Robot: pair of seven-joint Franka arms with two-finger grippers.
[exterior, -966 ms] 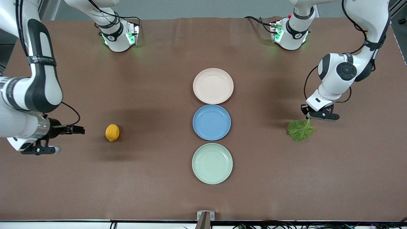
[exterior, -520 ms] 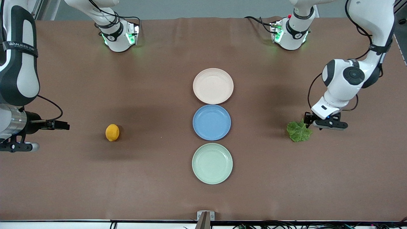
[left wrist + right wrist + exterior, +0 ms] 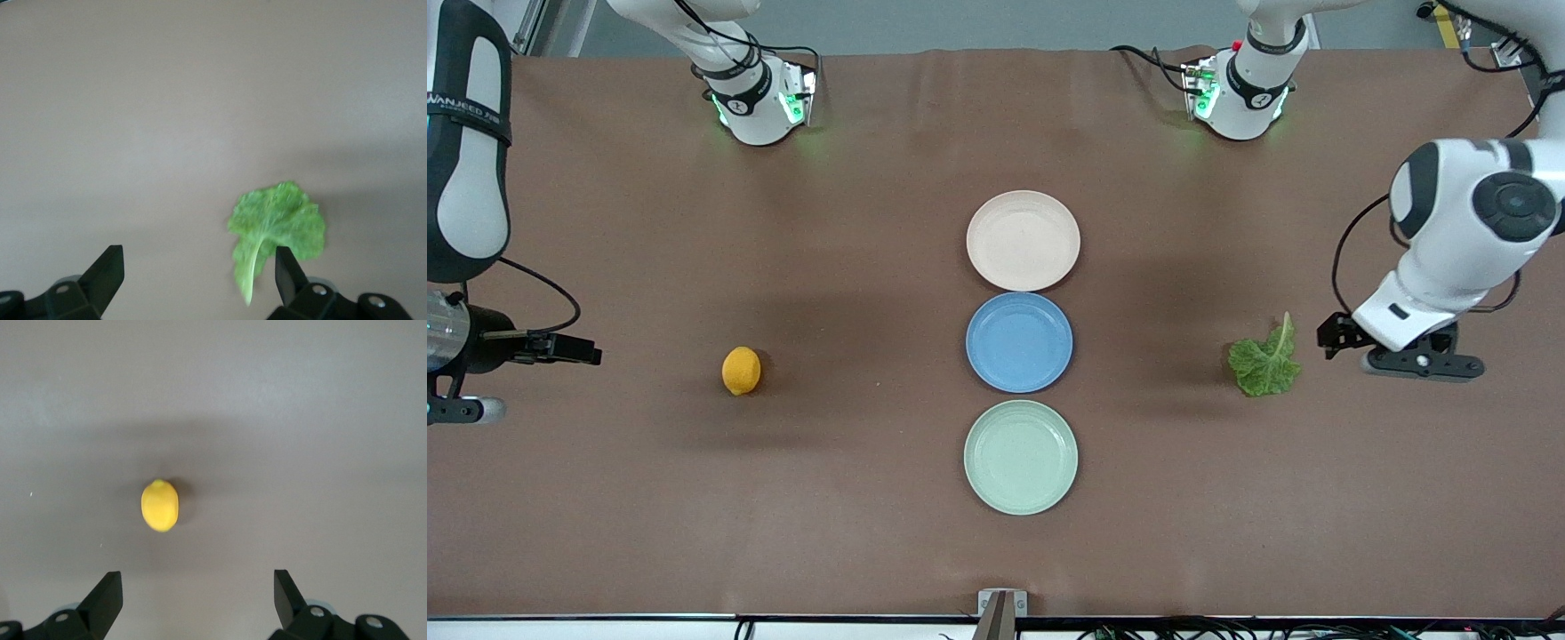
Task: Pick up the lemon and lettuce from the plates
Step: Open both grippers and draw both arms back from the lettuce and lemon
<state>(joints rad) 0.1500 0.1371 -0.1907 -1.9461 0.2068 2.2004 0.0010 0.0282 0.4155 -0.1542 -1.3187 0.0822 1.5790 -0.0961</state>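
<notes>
The lemon [image 3: 741, 371] lies on the bare table toward the right arm's end, off the plates; it also shows in the right wrist view [image 3: 160, 505]. The lettuce [image 3: 1264, 362] lies flat on the table toward the left arm's end; it also shows in the left wrist view [image 3: 277, 223]. The beige-pink plate [image 3: 1023, 240] and the mint green plate [image 3: 1020, 457] are both empty. My left gripper [image 3: 1329, 334] [image 3: 198, 267] is open and empty, beside the lettuce and clear of it. My right gripper [image 3: 578, 351] [image 3: 198, 587] is open and empty, well apart from the lemon.
A blue plate [image 3: 1019, 342] sits empty between the two other plates, in a row down the table's middle. The arm bases [image 3: 760, 98] [image 3: 1240, 93] stand at the table's edge farthest from the front camera.
My left gripper has drawn away from the lettuce toward the left arm's end, leaving the leaf flat on the table. My right gripper has drawn farther from the lemon.
</notes>
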